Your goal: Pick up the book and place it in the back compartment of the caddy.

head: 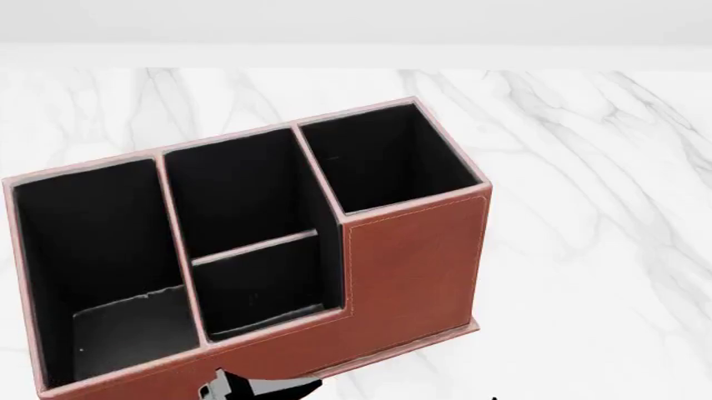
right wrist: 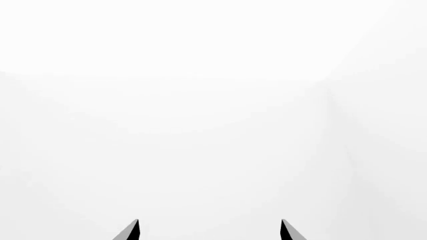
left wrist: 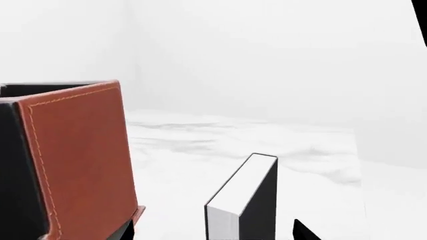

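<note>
White marble desk (head: 579, 167), grey veining, plain white wall behind. Nothing else on the surface besides the task items.

Head view: caddy (head: 412, 258) fills the left and centre of frame, reddish-brown outer wall with pale trim and black lining, four cells. Long end cell at 9 o'clock, another at 1 o'clock. The middle is split by a thin crossbar: one cell (head: 262, 287) sits between the crossbar and the low wall section, on the near side; the other middle cell is against the tall wall at 12 o'clock. All cells look empty, apart from a grey sheen on the floor of the 9 o'clock cell.

Book (left wrist: 243, 200) shows in the left wrist view only: black covers, white page block, standing tilted on the desk, just beside the caddy's end wall (left wrist: 80, 160) but apart from it. Not in any compartment. A small dark-and-white shape at 6 o'clock under the caddy's near edge in head view may be the same book; can't confirm.

Left gripper: two dark fingertips spread apart at the bottom edge of its wrist view near the book, cannot tell whether it touches the book.

Right gripper (right wrist: 208, 231): two dark fingertips (right wrist: 132, 231) spread wide apart, nothing between them, facing blank white.
</note>
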`<state>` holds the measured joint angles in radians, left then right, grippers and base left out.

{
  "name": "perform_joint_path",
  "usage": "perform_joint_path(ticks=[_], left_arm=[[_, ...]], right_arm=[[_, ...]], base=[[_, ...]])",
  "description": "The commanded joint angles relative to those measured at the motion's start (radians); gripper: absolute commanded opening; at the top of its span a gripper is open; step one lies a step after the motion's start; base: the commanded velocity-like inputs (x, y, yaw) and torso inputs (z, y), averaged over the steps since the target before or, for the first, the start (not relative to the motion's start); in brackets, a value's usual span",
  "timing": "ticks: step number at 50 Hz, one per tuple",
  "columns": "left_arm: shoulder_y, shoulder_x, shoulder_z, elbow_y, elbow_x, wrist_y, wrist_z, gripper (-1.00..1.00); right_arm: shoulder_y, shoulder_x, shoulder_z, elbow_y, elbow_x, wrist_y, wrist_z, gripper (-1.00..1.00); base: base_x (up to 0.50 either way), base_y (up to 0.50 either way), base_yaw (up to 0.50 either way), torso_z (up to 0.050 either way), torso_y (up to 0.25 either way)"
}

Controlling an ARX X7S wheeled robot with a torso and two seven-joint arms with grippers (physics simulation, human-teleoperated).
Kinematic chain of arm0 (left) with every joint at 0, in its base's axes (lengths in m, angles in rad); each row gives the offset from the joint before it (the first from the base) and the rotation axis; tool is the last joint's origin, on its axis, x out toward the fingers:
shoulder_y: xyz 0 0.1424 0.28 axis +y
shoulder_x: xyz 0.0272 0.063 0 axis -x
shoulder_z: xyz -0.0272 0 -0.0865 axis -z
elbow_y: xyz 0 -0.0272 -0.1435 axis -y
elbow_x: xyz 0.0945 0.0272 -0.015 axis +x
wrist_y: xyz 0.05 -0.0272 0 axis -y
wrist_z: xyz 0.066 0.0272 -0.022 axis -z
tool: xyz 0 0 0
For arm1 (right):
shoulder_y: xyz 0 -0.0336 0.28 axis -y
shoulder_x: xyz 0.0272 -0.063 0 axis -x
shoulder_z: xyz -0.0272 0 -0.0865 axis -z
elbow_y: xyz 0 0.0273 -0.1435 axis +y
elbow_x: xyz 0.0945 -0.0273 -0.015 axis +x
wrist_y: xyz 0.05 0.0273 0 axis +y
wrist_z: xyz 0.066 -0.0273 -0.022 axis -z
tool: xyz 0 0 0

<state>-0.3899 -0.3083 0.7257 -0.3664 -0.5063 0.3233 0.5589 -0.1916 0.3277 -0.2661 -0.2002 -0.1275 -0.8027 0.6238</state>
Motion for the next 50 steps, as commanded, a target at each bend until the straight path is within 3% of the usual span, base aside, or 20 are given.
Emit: perform_joint_path(ticks=[1, 50], left_arm=[[-0.020, 0.023, 0.008, -0.042, -0.003, -0.004, 0.016, 1.00], [-0.105, 0.096, 0.061, -0.187, 0.011, -0.069, 0.059, 1.00]], right_arm=[[0.000, 0.003, -0.002, 0.000, -0.001, -0.001, 0.005, 1.00], [0.003, 0.012, -0.016, 0.001, -0.011, 0.004, 0.023, 1.00]], base=[[0.00, 0.00, 0.00, 0.000, 0.000], [0.00, 0.00, 0.00, 0.000, 0.000]])
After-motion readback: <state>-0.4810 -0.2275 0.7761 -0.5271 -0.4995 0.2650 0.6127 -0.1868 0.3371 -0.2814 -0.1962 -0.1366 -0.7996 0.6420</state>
